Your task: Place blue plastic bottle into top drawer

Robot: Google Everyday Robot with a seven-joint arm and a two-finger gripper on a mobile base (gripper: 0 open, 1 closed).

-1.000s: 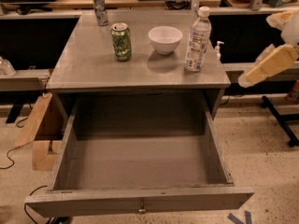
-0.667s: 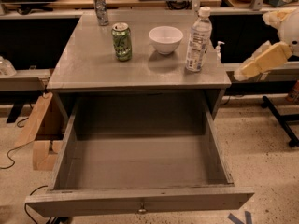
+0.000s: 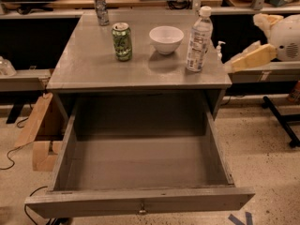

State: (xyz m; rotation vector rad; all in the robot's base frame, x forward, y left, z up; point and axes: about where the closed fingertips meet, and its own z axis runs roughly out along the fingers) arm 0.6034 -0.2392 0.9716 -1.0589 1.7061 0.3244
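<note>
The blue plastic bottle (image 3: 198, 39) is clear with a white cap and a pale label. It stands upright near the right edge of the grey cabinet top (image 3: 93, 64). The top drawer (image 3: 93, 203) is pulled fully open below it, with nothing inside and a small metal knob (image 3: 142, 209) on its front panel. My gripper (image 3: 240, 62), cream-coloured on a white arm (image 3: 286, 34), reaches in from the right. It hangs just off the cabinet's right edge, a short way right of the bottle and apart from it, holding nothing.
A green soda can (image 3: 122, 41) and a white bowl (image 3: 166, 39) stand left of the bottle. A small white pump bottle (image 3: 219, 50) sits between bottle and gripper. Another can (image 3: 100, 8) stands at the back left. Cardboard (image 3: 40, 130) leans left of the cabinet.
My gripper has moved left, closer to the cabinet's right edge and the bottle. The bottle, can, bowl and drawer have not moved.
</note>
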